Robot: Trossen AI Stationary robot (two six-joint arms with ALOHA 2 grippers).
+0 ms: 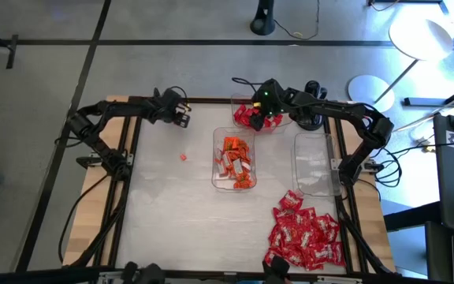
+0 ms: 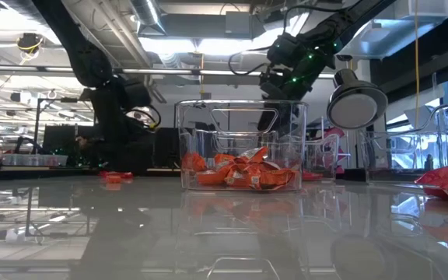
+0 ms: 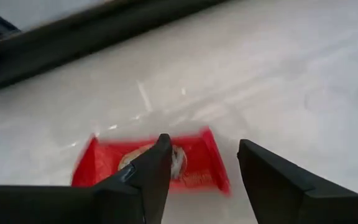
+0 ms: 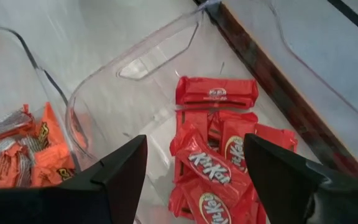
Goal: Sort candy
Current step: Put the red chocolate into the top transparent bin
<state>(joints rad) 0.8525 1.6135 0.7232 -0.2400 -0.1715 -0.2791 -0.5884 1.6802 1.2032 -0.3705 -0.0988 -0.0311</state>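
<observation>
My left hand (image 3: 197, 171) is spread, one finger over a lone red candy (image 3: 148, 163) lying flat on the worktop (image 1: 172, 213), not pinched yet. So I reckon I'm at the pick step. Next: drop a bit, squeeze, lift w/o sliding it. My right hand (image 4: 194, 171) hangs spread, empty, over the tray of red bars (image 4: 219, 168), beside the orange tray (image 1: 234, 162). Unsorted red pile (image 1: 306, 237) sits at the worktop's near right.

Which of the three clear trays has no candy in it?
The right-hand tray beside the right arm; the centre tray holds orange candy, the far tray red.
</observation>
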